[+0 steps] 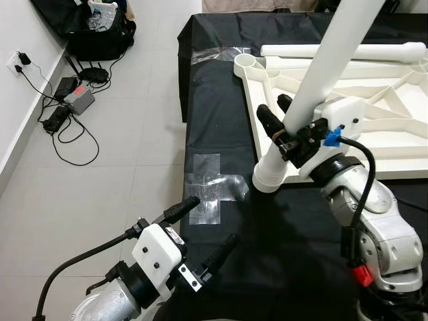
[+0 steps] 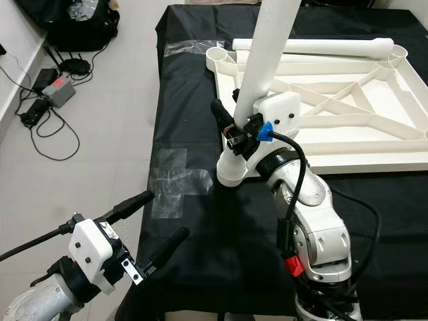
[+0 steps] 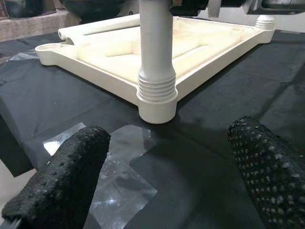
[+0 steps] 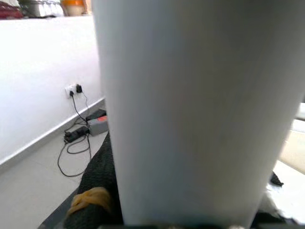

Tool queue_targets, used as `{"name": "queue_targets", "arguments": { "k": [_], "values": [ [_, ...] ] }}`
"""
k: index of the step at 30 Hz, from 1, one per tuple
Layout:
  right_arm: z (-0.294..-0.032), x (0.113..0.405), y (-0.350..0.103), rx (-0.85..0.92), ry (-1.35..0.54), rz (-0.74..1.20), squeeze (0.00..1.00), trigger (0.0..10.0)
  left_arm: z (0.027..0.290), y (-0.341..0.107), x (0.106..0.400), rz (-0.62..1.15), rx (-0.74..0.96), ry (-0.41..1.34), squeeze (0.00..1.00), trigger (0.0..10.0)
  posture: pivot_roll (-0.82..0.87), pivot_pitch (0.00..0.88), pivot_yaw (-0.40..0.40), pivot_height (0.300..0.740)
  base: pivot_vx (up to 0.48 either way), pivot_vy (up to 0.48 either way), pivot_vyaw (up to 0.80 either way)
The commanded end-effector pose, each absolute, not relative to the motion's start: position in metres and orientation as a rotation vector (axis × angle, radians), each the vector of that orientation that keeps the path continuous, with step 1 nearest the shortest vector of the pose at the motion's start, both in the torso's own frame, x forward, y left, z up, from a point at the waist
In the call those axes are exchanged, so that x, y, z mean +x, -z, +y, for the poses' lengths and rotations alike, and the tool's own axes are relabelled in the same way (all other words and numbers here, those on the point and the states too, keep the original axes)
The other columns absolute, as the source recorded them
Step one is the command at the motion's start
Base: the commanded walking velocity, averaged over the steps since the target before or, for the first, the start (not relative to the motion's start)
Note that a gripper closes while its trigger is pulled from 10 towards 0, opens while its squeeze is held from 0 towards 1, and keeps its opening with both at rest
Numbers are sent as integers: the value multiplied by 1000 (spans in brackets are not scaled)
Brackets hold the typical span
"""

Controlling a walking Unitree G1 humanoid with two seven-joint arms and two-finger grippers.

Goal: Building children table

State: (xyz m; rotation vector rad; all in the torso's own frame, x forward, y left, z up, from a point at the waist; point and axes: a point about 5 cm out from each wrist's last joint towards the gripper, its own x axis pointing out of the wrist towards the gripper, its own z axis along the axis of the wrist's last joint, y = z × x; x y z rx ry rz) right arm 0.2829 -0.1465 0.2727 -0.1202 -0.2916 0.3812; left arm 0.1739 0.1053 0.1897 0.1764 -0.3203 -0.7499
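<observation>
The white table top (image 1: 253, 100) lies upside down on the black cloth (image 1: 221, 134). A white table leg (image 1: 321, 73) stands upright with its threaded end (image 3: 156, 86) in the near-left corner socket (image 3: 157, 112); some thread ribs show above the socket. My right gripper (image 1: 276, 114) is shut on this leg a little above the socket, one black finger (image 4: 97, 186) pressed against it. My left gripper (image 1: 215, 219) hovers open over the cloth's near-left part, short of the socket, with nothing between its fingers (image 3: 62, 181). A second leg (image 1: 361, 51) lies along the top's far edge.
Clear tape patches (image 1: 207, 187) stick to the cloth near the socket. The cloth's left edge drops to tiled floor. There, cables, a power adapter (image 1: 77, 100) and a black bag (image 1: 100, 30) lie by the wall with its socket (image 1: 20, 61).
</observation>
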Motion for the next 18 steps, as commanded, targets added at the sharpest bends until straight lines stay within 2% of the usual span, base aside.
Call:
{"name": "queue_targets", "arguments": {
  "k": [1,3,18],
  "values": [
    [-170,292,-239,-166,-205,-71,0,10000,105,-186,172,-302,175,758,0,10000,7,321,-12,740,0,0,0],
    [-174,292,-239,-194,-156,-56,0,10000,105,-186,172,-303,176,755,0,10000,6,318,-14,740,0,0,0],
    [-167,292,-242,-156,-136,-77,0,10000,105,-184,174,-305,179,743,0,10000,7,302,-13,740,0,0,0]
  ]
}}
